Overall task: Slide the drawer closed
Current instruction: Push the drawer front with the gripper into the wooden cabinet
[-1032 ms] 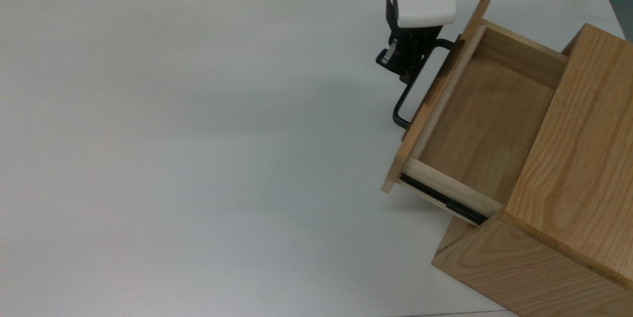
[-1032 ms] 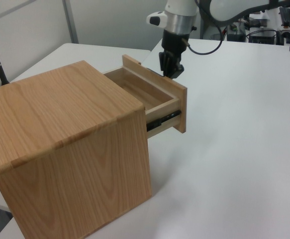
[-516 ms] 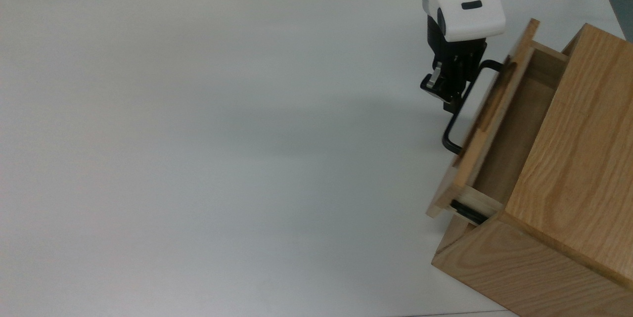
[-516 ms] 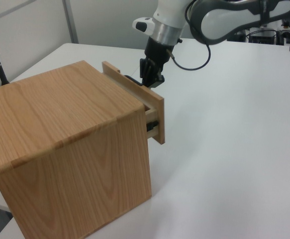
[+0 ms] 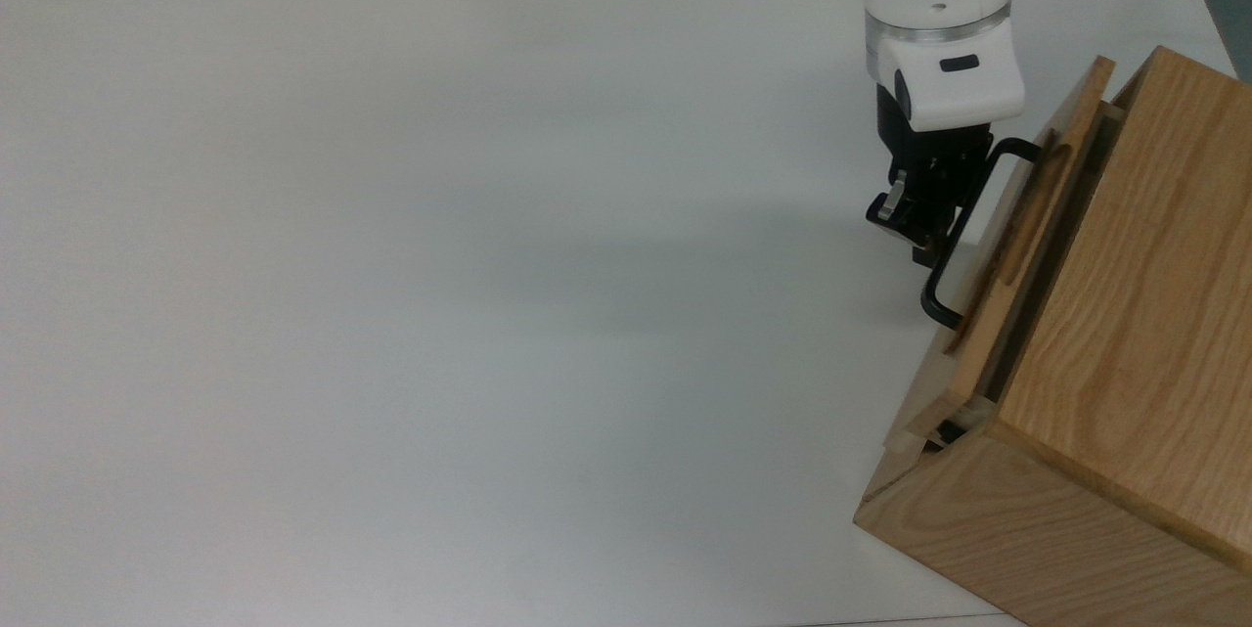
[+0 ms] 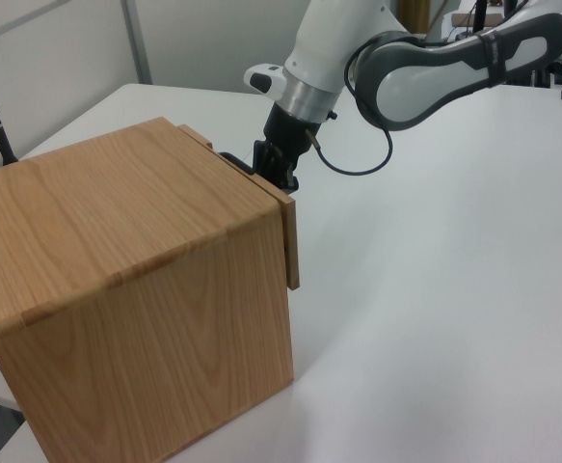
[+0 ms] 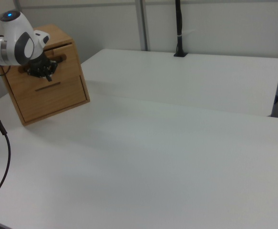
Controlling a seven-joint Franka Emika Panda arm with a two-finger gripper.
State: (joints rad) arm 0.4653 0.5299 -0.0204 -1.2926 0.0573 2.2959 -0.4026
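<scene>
A Franka arm's end effector (image 5: 929, 216) sits against the black bar handle (image 5: 963, 236) of the drawer (image 5: 1017, 255), whose front panel stands just short of the oak-grain cabinet (image 5: 1125, 334) at the top view's right edge of the white worktop (image 5: 440, 265). The fingers appear to meet the bar, though whether they actually clamp it cannot be told from these pictures. Placing the end effector on the handle, squarely in front of the cabinet, lets the arm press the panel straight along the rails, so the tray should run in without jamming.

A thin dark gap and a short stub of black rail (image 5: 947, 431) show between panel and cabinet in the top view, so the drawer is judged almost home, with a last short push left.

The panel's long axis runs parallel to the cabinet's front edge, level with the worktop; its face points away from the cabinet towards the open worktop.
</scene>
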